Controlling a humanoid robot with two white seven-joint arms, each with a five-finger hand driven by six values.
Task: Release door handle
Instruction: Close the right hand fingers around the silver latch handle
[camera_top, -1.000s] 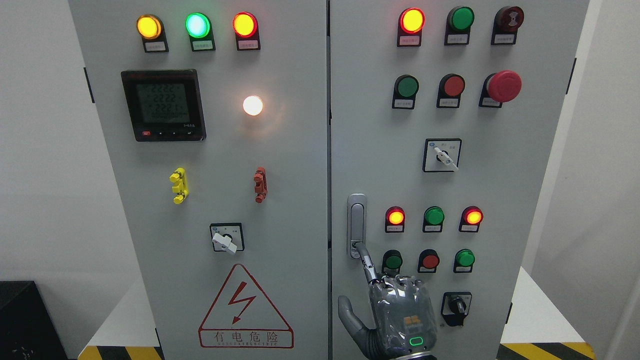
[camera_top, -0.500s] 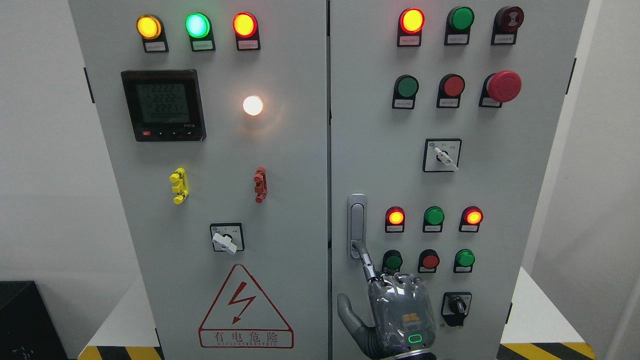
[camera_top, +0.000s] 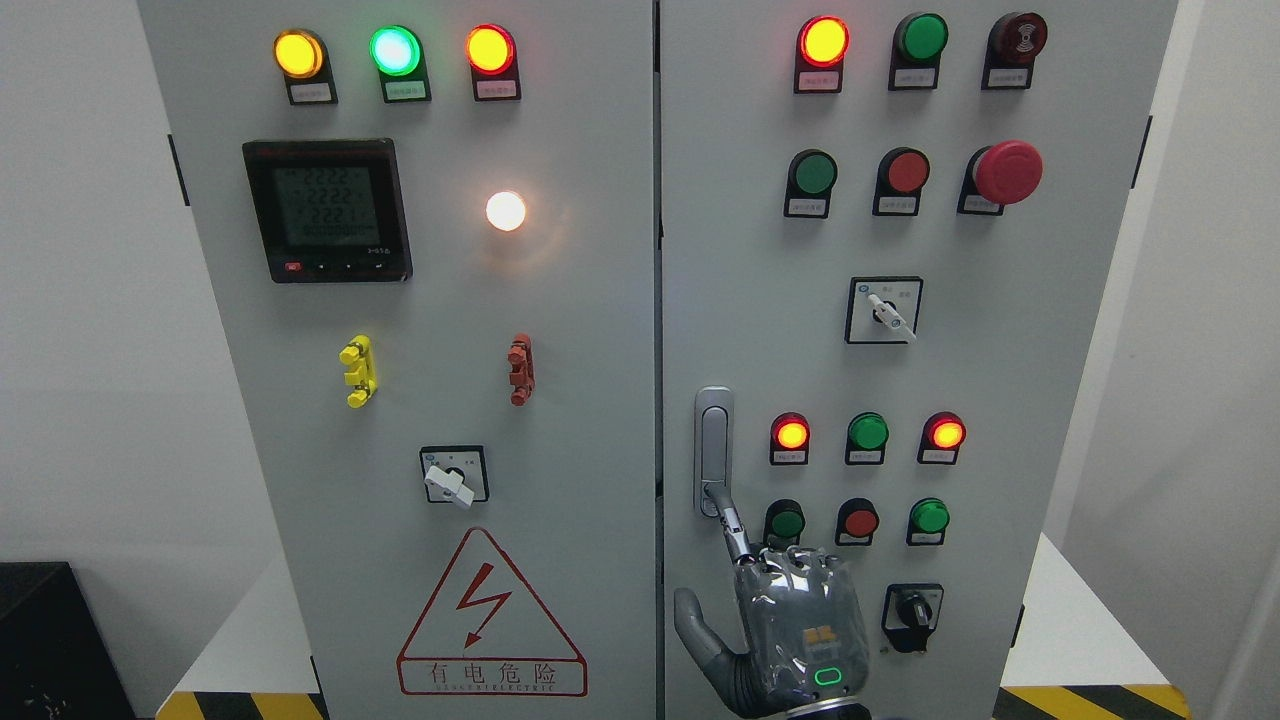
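At far left, low down, a black box (camera_top: 40, 640) against the wall. Then the left cabinet door (camera_top: 590, 330), shut, carrying a row of three lit lamps (camera_top: 394, 51) at the top: yellow, green, red. Below these, a black digital meter (camera_top: 327, 210) with a glowing white lamp (camera_top: 506, 211) to its right. Lower down, a yellow clip (camera_top: 357, 371) and a red clip (camera_top: 520, 369) side by side but well apart, then a white rotary switch (camera_top: 454, 476) above a red triangular warning sign (camera_top: 490, 620).

Just right of the centre seam, on the right cabinet door (camera_top: 1010, 380), the door handle (camera_top: 713, 450): grey, upright, flat against the panel. Rising from the bottom edge below it, the right hand (camera_top: 800, 630), back toward the camera, thumb out to the left. Index fingertip (camera_top: 722, 502) stretched up and touching the handle's lower end; remaining fingers curled in, nothing grasped. Pressing or merely resting there, hard to say from this angle.

Further right, rows of red and green buttons, and a red mushroom stop button (camera_top: 1008, 172) near the top right.
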